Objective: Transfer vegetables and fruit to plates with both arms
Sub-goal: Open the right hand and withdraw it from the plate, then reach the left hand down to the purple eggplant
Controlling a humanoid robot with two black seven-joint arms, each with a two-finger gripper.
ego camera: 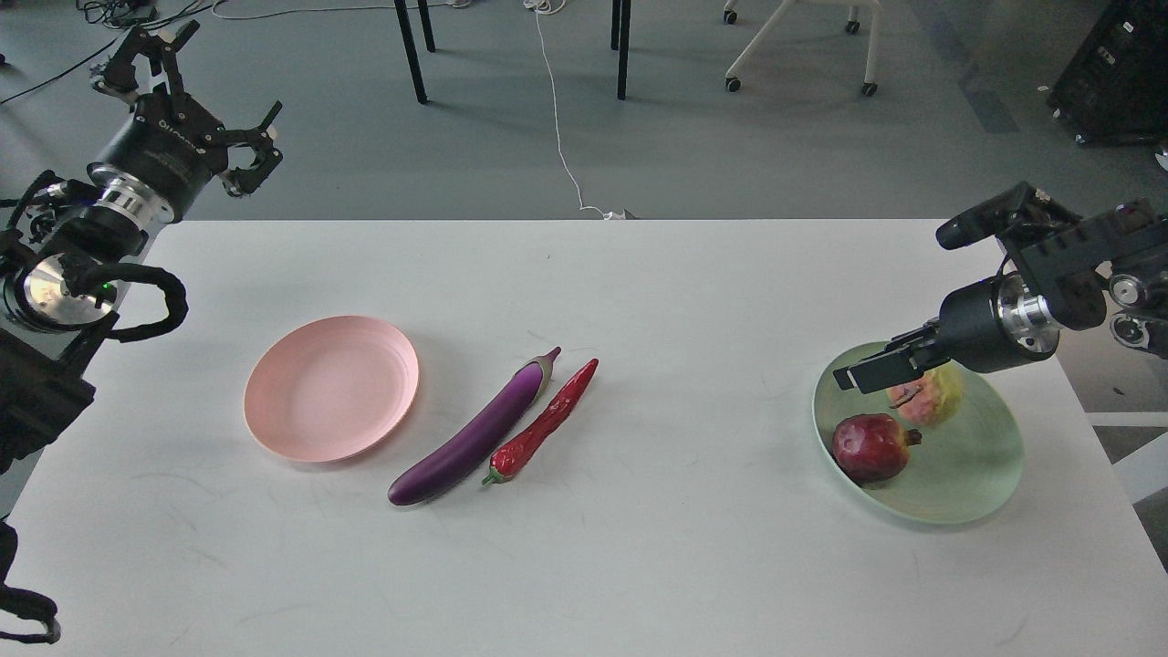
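The purple eggplant (474, 436) and the red chili pepper (546, 422) lie side by side on the white table, just right of the empty pink plate (332, 388). The dark red pomegranate (871, 447) and the yellow-pink bumpy fruit (938, 400) rest on the green plate (990, 474) at the right. My right gripper (881, 367) hovers above the plate's far left part, open and empty, a little above the pomegranate. My left gripper (203, 99) is open and empty, raised off the table's far left corner.
The table's far edge runs behind the plates, and its right edge lies close to the green plate. Chair and table legs (412, 55) and a white cable (558, 119) are on the floor beyond.
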